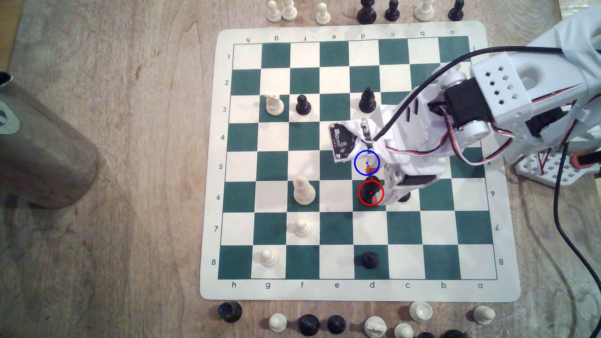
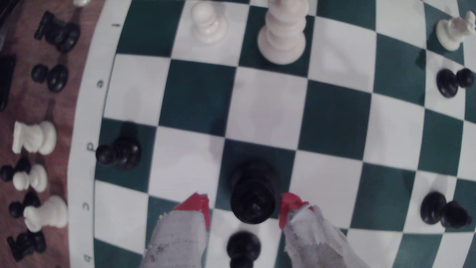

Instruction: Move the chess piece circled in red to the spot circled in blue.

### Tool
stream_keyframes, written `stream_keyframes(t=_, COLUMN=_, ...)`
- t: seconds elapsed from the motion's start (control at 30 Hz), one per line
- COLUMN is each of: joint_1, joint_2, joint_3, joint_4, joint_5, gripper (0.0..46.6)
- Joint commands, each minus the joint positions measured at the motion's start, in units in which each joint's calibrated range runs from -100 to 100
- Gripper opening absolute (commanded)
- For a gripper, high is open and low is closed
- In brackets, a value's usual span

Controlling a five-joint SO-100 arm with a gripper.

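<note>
The gripper (image 2: 244, 208) is spread wide, its red-tipped fingers (image 2: 195, 204) flanking the chess piece (image 2: 253, 192) without clearly touching it. The chess piece stands upright on a green square in the d file, three rows in from the board's (image 1: 341, 291) lettered near edge, red-circled in the exterior view. The spot (image 1: 361, 158) is the adjoining cream square, farther from that edge

A pale wooden surface (image 1: 130, 227) carries a green-and-cream chess mat (image 1: 357, 291). Loose white and black pieces stand directly on the wood in a row beyond the mat's far edge (image 1: 367, 13) and another along its near edge (image 1: 308, 324). A grey cylindrical object (image 1: 42, 152) sits on the wood at the exterior view's left
</note>
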Motion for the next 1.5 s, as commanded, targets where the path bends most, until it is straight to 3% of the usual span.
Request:
stream_keyframes(t=0.0, joint_1=0.0, joint_2=-0.2, joint_3=-1.0, joint_4=-0.8, joint_5=-0.2, gripper=13.1)
stream_keyframes(t=0.27, joint_1=0.0, joint_2=-0.3, joint_3=-1.0, joint_4=-1.1, joint_5=-0.5, gripper=13.0)
stream_keyframes(t=0.47, joint_1=-0.2, joint_2=-0.2, joint_3=-1.0, joint_4=-1.7, joint_5=-0.7, gripper=10.5)
stream_keyframes(t=0.67, joint_1=-0.7, joint_2=-0.1, joint_3=-0.8, joint_4=-1.5, joint_5=-0.7, gripper=2.0)
stream_keyframes(t=1.03, joint_1=-1.0, joint_2=-3.0, joint_3=-0.3, joint_4=-2.2, joint_5=-1.2, gripper=0.9)
stream_keyframes(t=1.47, joint_1=-1.8, joint_2=-15.7, joint_3=-7.3, joint_4=7.1, joint_5=-1.4, gripper=0.6)
